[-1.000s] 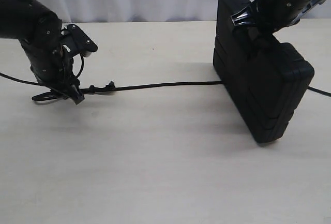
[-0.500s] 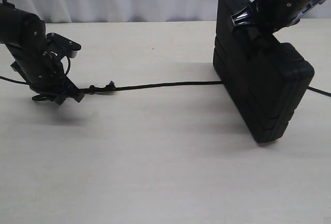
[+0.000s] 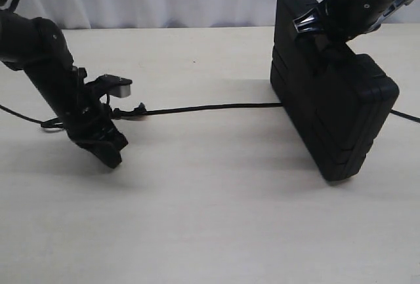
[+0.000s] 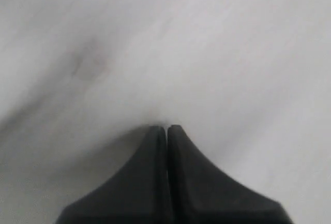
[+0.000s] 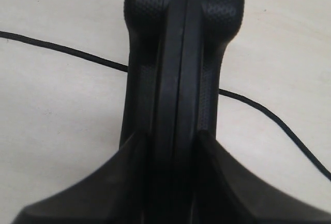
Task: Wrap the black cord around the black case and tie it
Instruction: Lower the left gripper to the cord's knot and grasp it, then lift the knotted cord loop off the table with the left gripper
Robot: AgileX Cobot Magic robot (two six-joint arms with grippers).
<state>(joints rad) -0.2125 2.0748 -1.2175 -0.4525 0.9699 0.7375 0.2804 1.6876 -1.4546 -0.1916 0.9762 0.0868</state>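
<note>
Left claw (image 3: 113, 156): jaws pressed flat together, nothing between them. The wrist view shows only bare surface (image 3: 216, 231) beyond the tips.

Change noted: a second ago this claw was partly open and low over the black cord (image 3: 210, 107), just beside the small knot (image 3: 138, 108). It has since closed fully and swung off the line, toward the near side of the surface. The cord and knot lie exactly where they did, so the closing seems to have caught nothing. I judge this pickup a miss, or abandoned.

Right claw (image 5: 170, 136): unchanged, clamped on the handle on top of the black case (image 3: 335, 113), one finger on each side. It holds the case upright on its narrow side at the right of the surface.

Cord position: flat on the surface, running from a loop under the left arm past the knot to the foot of the case. It reappears on the far right, so it passes beneath the case.

Task status: no turn around the case yet. The left claw probably needs to reopen and return to the cord near the knot before wrapping can begin.
</note>
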